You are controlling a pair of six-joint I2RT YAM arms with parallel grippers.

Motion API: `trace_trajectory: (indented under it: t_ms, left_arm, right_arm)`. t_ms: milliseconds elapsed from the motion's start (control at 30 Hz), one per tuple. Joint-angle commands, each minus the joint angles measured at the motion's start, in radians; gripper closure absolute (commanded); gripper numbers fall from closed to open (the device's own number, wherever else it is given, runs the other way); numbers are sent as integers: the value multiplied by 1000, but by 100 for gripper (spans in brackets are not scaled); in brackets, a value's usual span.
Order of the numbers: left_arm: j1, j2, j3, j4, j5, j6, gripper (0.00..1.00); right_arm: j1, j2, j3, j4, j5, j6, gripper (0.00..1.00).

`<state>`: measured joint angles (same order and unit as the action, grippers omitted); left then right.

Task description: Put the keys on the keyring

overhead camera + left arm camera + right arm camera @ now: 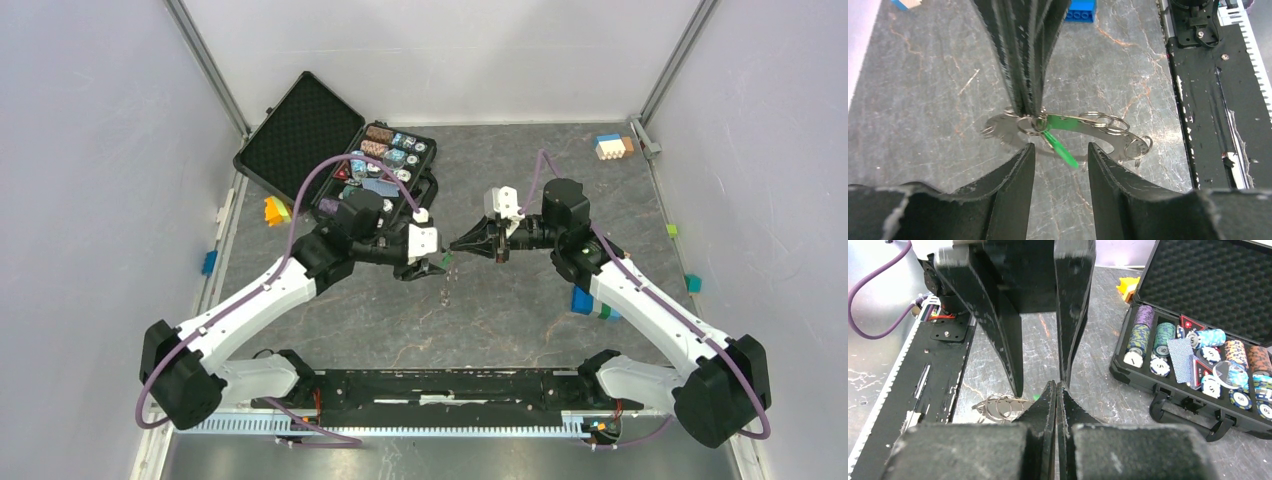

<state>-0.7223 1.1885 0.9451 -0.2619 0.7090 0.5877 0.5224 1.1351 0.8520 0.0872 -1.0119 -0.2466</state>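
Note:
The keyring [1098, 131] is a curved grey metal piece with several split rings, held above the table; it also shows in the top view [445, 288] and the right wrist view [998, 406]. My right gripper [456, 245] is shut on a small ring at its left part, with its fingers [1025, 60] coming down from the top of the left wrist view. A green key [1057, 144] hangs by that ring, slightly blurred. My left gripper [1060, 148] is open, with the green key's tip between its fingertips. The grey keys are not clearly seen.
An open black case of poker chips [385, 160] lies at the back left and also shows in the right wrist view [1198, 355]. A blue block [585, 300] sits under the right arm. An orange block [273, 210] is at the left, white blocks [610, 147] at the back right. A black rail [440, 385] runs along the front.

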Motion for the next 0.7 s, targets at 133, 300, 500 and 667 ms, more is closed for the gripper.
trace_trajectory:
  t_ms: [133,300,500,667]
  left_arm:
    - [14,1,168,-106,68,28,55]
    - [13,40,177,-97,108,9,66]
    - [13,44,164,-86,90,11,72]
    - [14,40,153,-63,82,-6,77]
  right_arm:
    - [-5,-18,2,29,-49,-34,100]
    - [-5,-20,6,32,-58,-29,100]
    - [-4,-26,4,32,-64,-26,100]
    - [-4,-30,1,32,-63,-26,100]
